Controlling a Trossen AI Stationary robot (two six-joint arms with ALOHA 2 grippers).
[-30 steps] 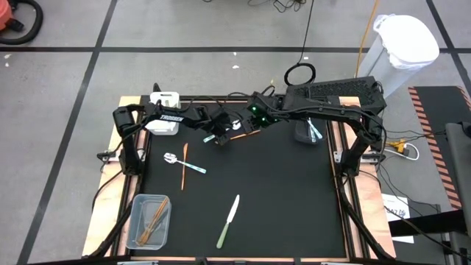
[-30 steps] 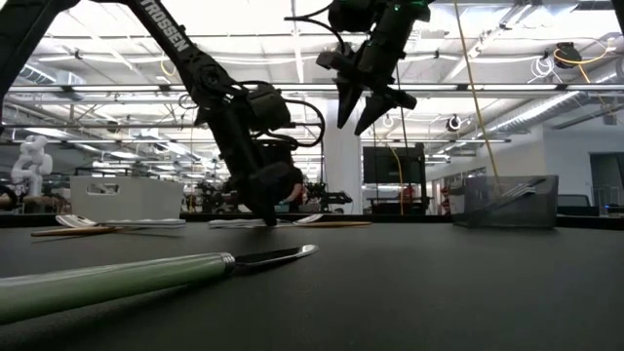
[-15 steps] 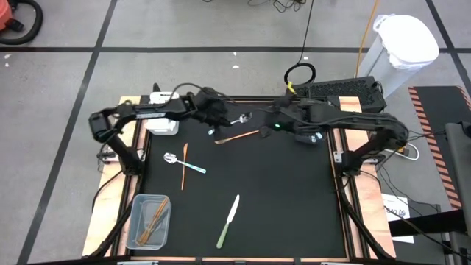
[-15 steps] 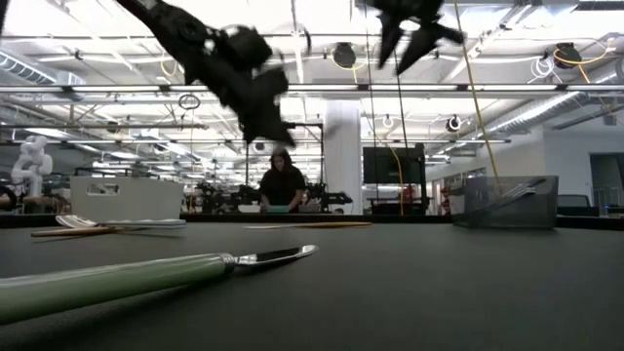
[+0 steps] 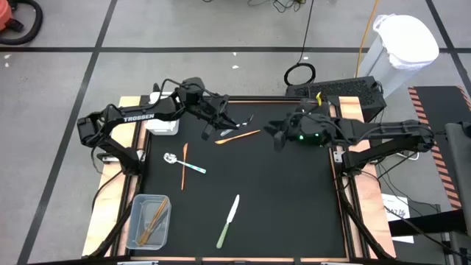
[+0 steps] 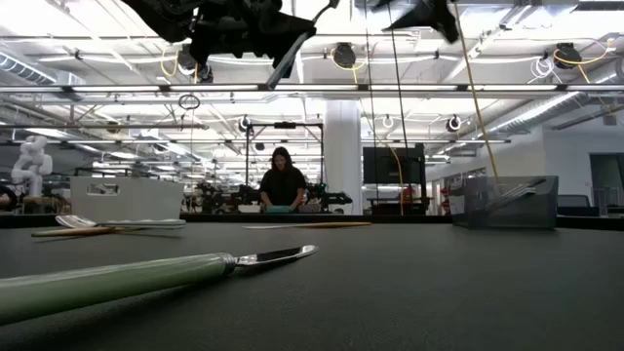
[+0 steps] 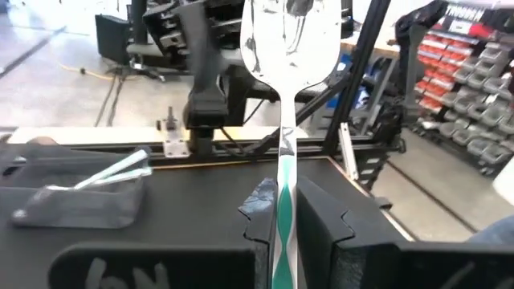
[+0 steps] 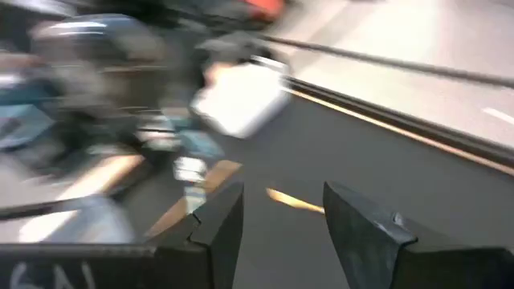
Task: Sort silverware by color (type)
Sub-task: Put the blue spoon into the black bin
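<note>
My left gripper (image 5: 223, 121) hangs above the far middle of the black mat, shut on a silver spoon (image 7: 287, 36) with a teal-patterned handle. The spoon's bowl (image 5: 245, 118) sticks out past the fingertips toward the right. My right gripper (image 5: 272, 135) hovers open to its right with nothing between its fingers (image 8: 365, 221). Flat on the mat are an orange utensil (image 5: 237, 137), a blue-handled spoon (image 5: 182, 163) crossed by a thin orange one (image 5: 184, 165), and a pale-green knife (image 5: 228, 220). My left gripper pinches the spoon's handle (image 7: 282, 210) between its two fingers, which lie along the handle and point roughly level toward the table's right. The neck and bowl reach out beyond the fingertips. The spoon is lifted clear of the mat.
A clear bin (image 5: 149, 219) with orange utensils sits at the near left and a white bin (image 5: 163, 122) at the far left. A clear bin (image 6: 507, 201) holding utensils stands at the far right, partly under my right arm. A person sits in the room beyond the table.
My left gripper has risen from the mat with the spoon, which is now lifted clear, and has tipped from pointing down to nearly level. My right gripper has drawn back toward the table's right edge and gone up a little, still open.
</note>
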